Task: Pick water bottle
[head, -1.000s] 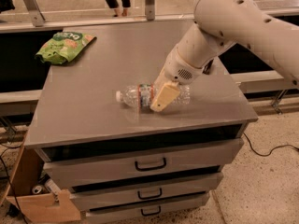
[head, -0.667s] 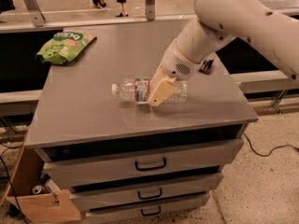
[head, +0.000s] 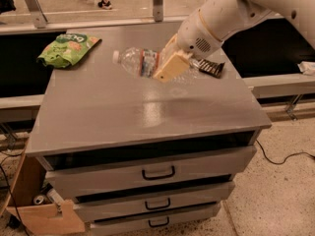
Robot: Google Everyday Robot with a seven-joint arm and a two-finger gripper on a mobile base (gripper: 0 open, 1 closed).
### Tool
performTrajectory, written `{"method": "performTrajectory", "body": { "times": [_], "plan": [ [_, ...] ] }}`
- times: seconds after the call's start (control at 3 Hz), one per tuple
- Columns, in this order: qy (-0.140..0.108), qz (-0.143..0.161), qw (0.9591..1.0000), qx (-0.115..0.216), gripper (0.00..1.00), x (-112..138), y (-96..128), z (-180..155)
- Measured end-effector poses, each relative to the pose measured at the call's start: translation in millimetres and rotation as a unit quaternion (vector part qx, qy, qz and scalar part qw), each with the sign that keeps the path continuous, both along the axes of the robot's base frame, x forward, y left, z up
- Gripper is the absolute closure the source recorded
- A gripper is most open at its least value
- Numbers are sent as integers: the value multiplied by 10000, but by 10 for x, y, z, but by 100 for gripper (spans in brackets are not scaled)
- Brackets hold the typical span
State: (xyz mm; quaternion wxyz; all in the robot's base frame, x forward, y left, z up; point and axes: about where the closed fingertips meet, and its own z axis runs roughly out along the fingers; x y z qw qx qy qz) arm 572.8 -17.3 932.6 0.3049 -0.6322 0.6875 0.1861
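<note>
- water bottle (head: 134, 62): small, clear, ribbed plastic; white cap points to picture-left, and a narrow red, green and blue band sits near the neck. It lies close to level, held in the air above the far middle of the surface (head: 147, 117). I see no contact with the top.
- hand (head: 166, 63): closed on the water bottle, gripping across the body just right of the label band. The near finger (head: 172, 68), a flat tan pad, lies across the front of the bottle; the far finger is mostly hidden behind it.
- Versus 0.7 s ago: the bottle then lay on the surface with the hand already around it. It now sits clearly higher in the view, lifted together with the hand. Cap direction is unchanged.
- Also unchanged: the green snack bag (head: 69, 49) at the far left corner, and a dark striped flat item (head: 209, 68) just right of the hand.
- arm (head: 224, 16): smooth off-white shell with rounded segments, coming in from the upper right; there is a small round vent grille near the wrist.
- Surface: matte grey cabinet top with a soft sheen — a faint pale reflection shows below the bottle.
- Three grey drawers (head: 157, 173) below it with dark bar handles; the top one stands slightly ajar.
- Floor: speckled and pale. A brown cardboard box (head: 44, 218) stands at lower left, and a thin black cable (head: 285, 159) lies at right.
</note>
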Motion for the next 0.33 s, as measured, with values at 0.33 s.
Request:
{"method": "performTrajectory", "body": {
  "times": [0.33],
  "plan": [
    [-33,4,10000,49,100,8,16,56]
  ]
}}
